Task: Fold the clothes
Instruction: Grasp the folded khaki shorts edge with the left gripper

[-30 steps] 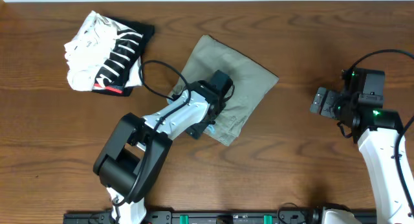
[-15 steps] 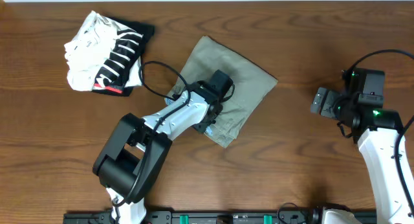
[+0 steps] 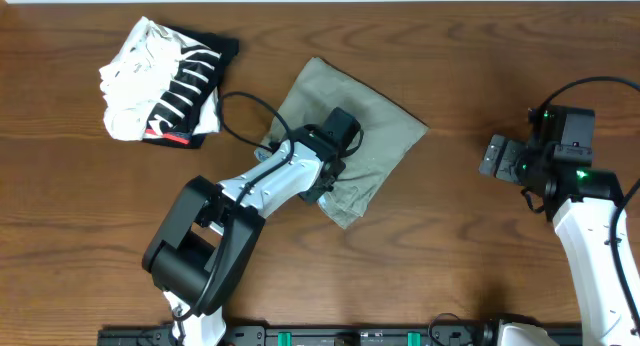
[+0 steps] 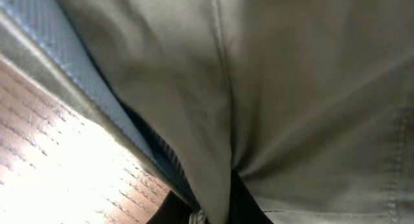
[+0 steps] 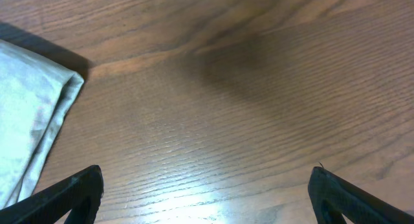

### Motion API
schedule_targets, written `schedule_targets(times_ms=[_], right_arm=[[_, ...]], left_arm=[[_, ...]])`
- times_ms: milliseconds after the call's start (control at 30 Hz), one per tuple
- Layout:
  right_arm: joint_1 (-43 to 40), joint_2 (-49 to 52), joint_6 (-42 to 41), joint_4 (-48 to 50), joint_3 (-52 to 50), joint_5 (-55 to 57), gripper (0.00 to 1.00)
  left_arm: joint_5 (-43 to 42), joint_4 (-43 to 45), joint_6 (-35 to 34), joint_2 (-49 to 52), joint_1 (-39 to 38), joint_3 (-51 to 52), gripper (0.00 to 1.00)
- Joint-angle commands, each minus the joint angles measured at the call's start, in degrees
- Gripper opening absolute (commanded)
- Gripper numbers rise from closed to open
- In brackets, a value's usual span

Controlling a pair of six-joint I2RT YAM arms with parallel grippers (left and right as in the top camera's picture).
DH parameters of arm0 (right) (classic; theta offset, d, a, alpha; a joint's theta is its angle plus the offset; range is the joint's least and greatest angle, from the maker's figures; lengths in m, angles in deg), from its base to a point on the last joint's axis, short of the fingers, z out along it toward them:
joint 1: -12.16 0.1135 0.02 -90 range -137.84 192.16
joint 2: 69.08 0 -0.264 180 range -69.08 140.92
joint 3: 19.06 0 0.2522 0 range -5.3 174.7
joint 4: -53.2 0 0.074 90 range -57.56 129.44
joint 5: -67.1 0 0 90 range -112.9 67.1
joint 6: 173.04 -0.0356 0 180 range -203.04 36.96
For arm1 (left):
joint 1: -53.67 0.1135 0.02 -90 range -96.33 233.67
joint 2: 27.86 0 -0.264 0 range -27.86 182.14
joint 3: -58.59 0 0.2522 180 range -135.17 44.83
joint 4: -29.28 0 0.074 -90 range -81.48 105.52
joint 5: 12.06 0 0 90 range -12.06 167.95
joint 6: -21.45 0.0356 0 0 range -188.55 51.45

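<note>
The dark wooden surface (image 3: 480,246) carries the khaki shorts (image 3: 375,121) at its middle, folded and lying on a slant, with a striped black-and-white garment (image 3: 165,86) well apart at the far left. Within the last second the left claw (image 3: 322,189) has gone from wide to pinched shut on the shorts' near edge (its wrist view shows cloth puckered between the tips), and that edge has crept slightly. This is likely the grip for turning the shorts straighter. The right claw (image 3: 497,156) hangs wide over bare wood.

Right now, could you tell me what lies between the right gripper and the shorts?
Only bare table separates right gripper from shorts, seen overhead.
</note>
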Motion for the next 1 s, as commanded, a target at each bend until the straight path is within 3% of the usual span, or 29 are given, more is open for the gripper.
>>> schedule_targets(times_ms=[0, 367, 467, 533, 633, 667, 700, 967], right_arm=[[-0.4, -0.3, -0.7, 0.0, -0.2, 0.7, 0.99], [-0.4, -0.3, -0.7, 0.0, -0.2, 0.7, 0.99], [-0.4, -0.3, -0.7, 0.0, -0.2, 0.7, 0.99], [-0.4, -0.3, -0.7, 0.0, -0.2, 0.7, 0.99], [-0.4, -0.3, -0.7, 0.0, -0.2, 0.7, 0.99], [-0.4, -0.3, -0.7, 0.0, -0.2, 0.7, 0.99], [-0.4, -0.3, -0.7, 0.0, -0.2, 0.7, 0.99], [-0.4, -0.3, -0.7, 0.0, -0.2, 0.7, 0.99]], left_arm=[[0.3, -1.8, 11.3, 3.4, 0.2, 3.7, 0.06], [0.3, 0.3, 46.0, 1.8, 0.2, 2.4, 0.06], [0.3, 0.2, 53.9, 0.6, 0.2, 2.3, 0.06], [0.2, 0.2, 54.9, 0.4, 0.2, 2.3, 0.08], [0.2, 0.1, 51.6, 0.4, 0.2, 2.3, 0.35], [0.2, 0.2, 50.2, 0.4, 0.2, 2.3, 0.68], [0.2, 0.3, 48.8, 0.4, 0.2, 2.3, 0.83], [0.2, 0.5, 45.2, -3.1, 0.2, 2.3, 0.89]])
